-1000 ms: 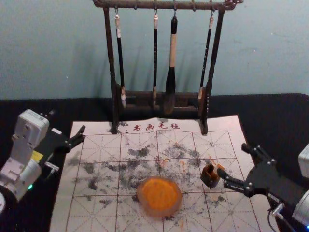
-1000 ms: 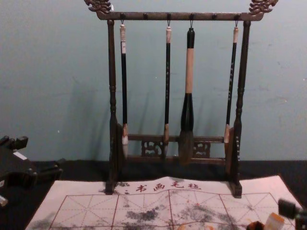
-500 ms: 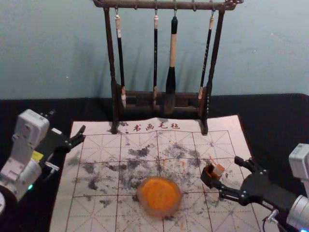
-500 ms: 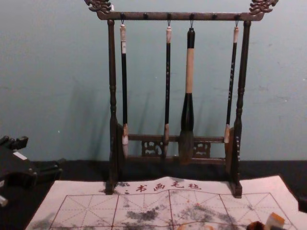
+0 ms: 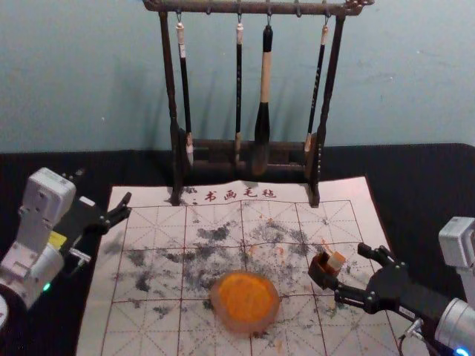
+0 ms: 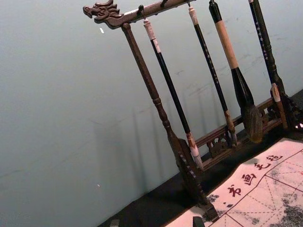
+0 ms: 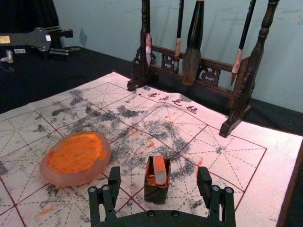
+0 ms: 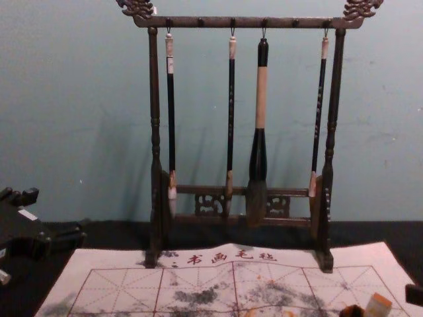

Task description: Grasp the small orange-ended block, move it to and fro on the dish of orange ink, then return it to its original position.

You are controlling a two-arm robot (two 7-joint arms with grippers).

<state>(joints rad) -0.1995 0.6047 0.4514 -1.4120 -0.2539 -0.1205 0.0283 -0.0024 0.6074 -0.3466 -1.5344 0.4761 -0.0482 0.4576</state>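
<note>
Right end effector (image 5: 350, 272), spread wide, hovered at lower right near the block (image 5: 336, 261) in its dark holder (image 5: 319, 271); left end effector (image 5: 104, 185), also wide, hung at left.

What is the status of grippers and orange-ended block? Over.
Right gripper open, near small box. Block inside box, unheld. Left gripper open, idle at left.

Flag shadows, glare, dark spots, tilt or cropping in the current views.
Head view: faint shadows on the wall, black cloth very dark, lit green lamp on the left arm; chest view: soft wall shadow left of the rack, block at the bottom edge; left wrist view: rack slanted, soft wall shadows; right wrist view: mat brightly lit, no strong glare.
</note>
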